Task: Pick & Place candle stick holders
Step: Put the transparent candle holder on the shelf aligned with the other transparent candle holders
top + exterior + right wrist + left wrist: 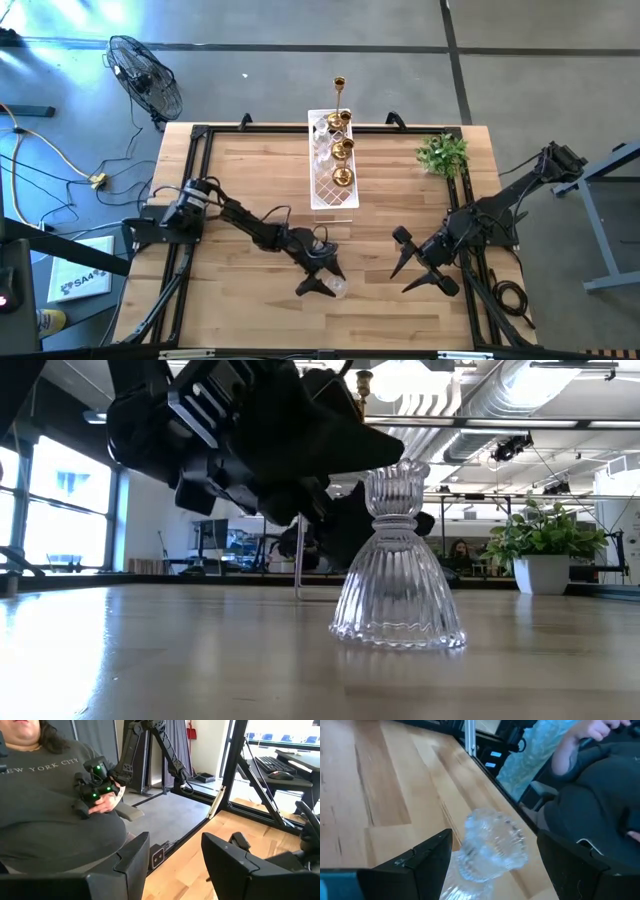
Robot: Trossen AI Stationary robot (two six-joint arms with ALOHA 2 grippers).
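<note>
A clear ribbed glass candle stick holder (398,560) stands upright on its wide base on the wooden table, near the front middle (337,288). My left gripper (326,280) is open around it. In the left wrist view its two fingers stand on either side of the holder's cup (492,845) with a gap on each side. Gold holders, all tall (340,95) and slender, stand with more glass ones in the white lattice tray (318,195) at the far middle. My right gripper (410,272) is open and empty over the front right.
A small green plant (443,153) in a white pot stands at the far right. A dark frame (190,180) runs along the table's sides. A seated person (55,805) holding a controller is beyond the table's near edge. Bare wood lies between the tray and the grippers.
</note>
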